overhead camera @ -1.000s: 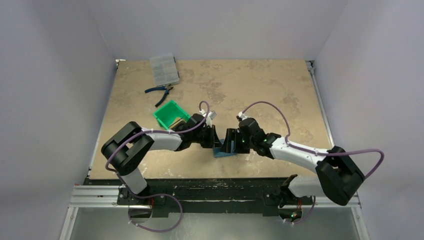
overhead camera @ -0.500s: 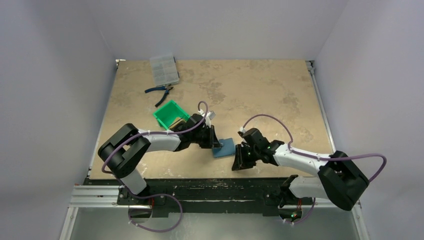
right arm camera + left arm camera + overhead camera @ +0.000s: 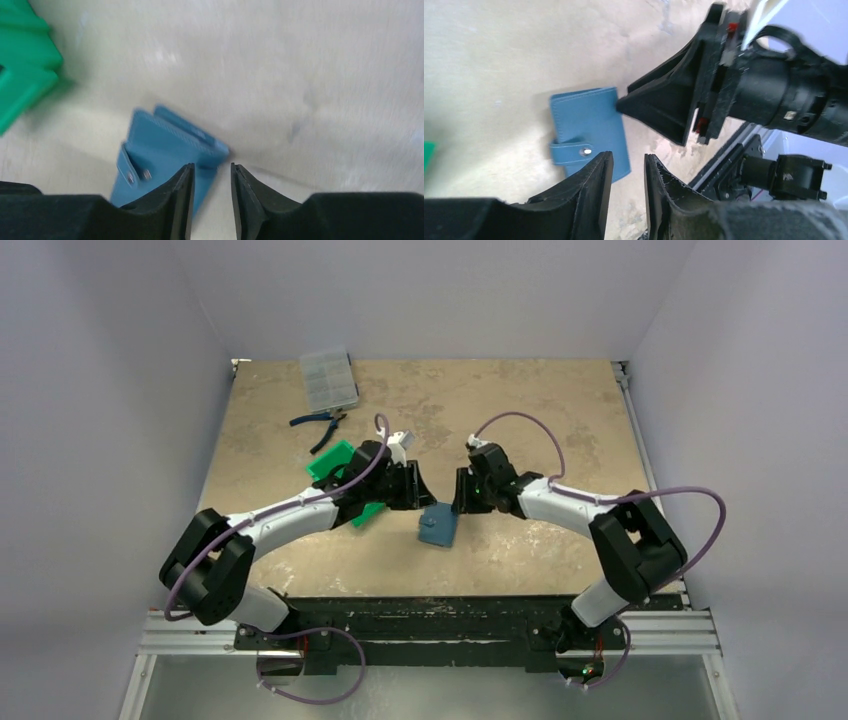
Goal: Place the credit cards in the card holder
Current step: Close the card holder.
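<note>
Two grippers, both empty. Left gripper (image 3: 626, 167): jaws a narrow slit apart, nothing between them. Right gripper (image 3: 210, 172): jaws likewise slightly parted, nothing gripped. Card holder (image 3: 437, 526): closed, clasp unfastened, flat on table (image 3: 520, 420) just below both grippers, near green tray (image 3: 335, 465).

- Card holder (image 3: 437, 525): you have one teal-blue folding wallet, closed, its strap unsnapped, lying flat on the tan table (image 3: 520, 410), front-centre.
</note>
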You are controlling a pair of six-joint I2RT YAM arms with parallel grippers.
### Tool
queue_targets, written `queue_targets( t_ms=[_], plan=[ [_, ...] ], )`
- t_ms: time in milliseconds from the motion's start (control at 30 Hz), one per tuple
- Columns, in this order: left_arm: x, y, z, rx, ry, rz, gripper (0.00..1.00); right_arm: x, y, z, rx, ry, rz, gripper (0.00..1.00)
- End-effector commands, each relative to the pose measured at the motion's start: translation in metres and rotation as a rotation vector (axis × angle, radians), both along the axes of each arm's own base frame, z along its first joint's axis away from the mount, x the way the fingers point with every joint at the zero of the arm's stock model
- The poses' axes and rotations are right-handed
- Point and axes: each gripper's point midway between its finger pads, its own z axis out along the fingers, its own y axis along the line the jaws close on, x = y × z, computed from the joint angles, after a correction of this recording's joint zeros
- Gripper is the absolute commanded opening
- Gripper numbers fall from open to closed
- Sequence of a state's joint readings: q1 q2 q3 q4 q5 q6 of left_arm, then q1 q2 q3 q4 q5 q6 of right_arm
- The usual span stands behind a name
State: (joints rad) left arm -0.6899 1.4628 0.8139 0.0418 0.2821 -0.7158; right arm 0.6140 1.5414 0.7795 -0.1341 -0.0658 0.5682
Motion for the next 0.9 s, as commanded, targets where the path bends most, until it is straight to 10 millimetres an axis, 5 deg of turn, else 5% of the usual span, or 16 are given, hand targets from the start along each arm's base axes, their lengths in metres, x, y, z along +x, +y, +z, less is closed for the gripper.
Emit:
queue_targets(
  t_ms=[0,167,300,567,733,867],
  plan=[
    [0.015,0.025,0.012,0.037,-0.034,0.052,0.35,0.044,0.0,0.026,-0.131,-0.136,0.068,0.42],
    [0.025,0.03,0.015,0.032,-0.049,0.056,0.38,0.019,0.012,0.05,-0.013,-0.074,0.098,0.54],
    [0.039,0.012,0.004,0.015,-0.024,0.017,0.17,0.001,0.025,0.071,0.142,-0.031,0.078,0.57],
    [0.049,-0.026,-0.016,-0.06,0.032,-0.077,0.1,-0.007,-0.002,0.039,0.221,0.05,-0.01,0.51],
    [0.045,-0.03,-0.026,-0.053,0.053,-0.083,0.07,-0.01,0.019,0.022,0.279,0.087,0.136,0.48],
    [0.045,-0.015,-0.023,-0.014,0.04,-0.054,0.05,0.006,0.042,0.019,0.34,0.076,0.186,0.49]
  ],
)
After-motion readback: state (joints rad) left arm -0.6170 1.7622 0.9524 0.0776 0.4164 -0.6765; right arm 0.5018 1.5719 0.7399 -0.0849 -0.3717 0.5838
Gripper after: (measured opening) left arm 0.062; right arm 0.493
